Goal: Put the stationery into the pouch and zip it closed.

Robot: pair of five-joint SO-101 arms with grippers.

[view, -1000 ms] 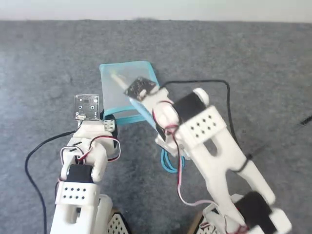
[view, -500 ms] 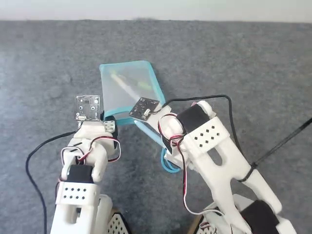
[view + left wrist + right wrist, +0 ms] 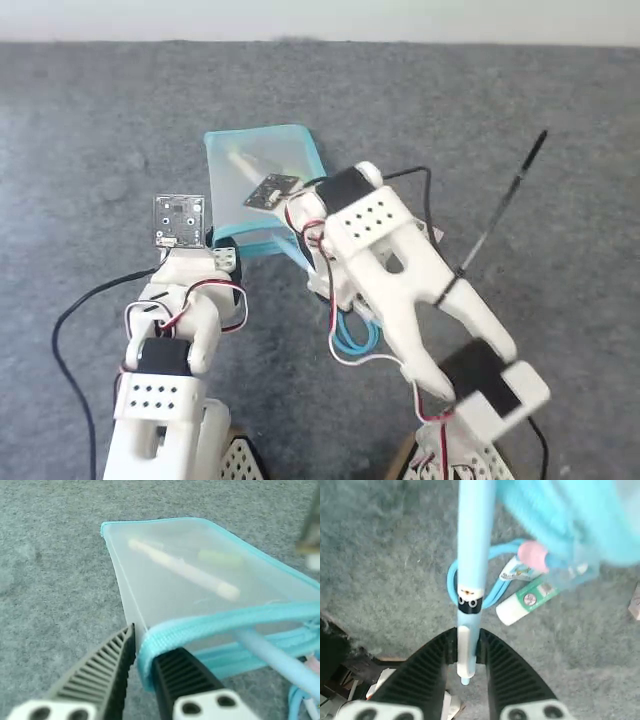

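Blue pen: pinched in right claw, tip at the opening — slide it straight in.
Pouch: flat on table, rim pinched by left claw — hold its mouth lifted.

My left claw and right claw have matt black plastic fingers, ribbed on the inner faces. The pouch is frosted, see-through plastic, edged with woven turquoise zip tape. The pen is smooth pale-blue plastic. The grey carpet beneath looks rough and fuzzy.
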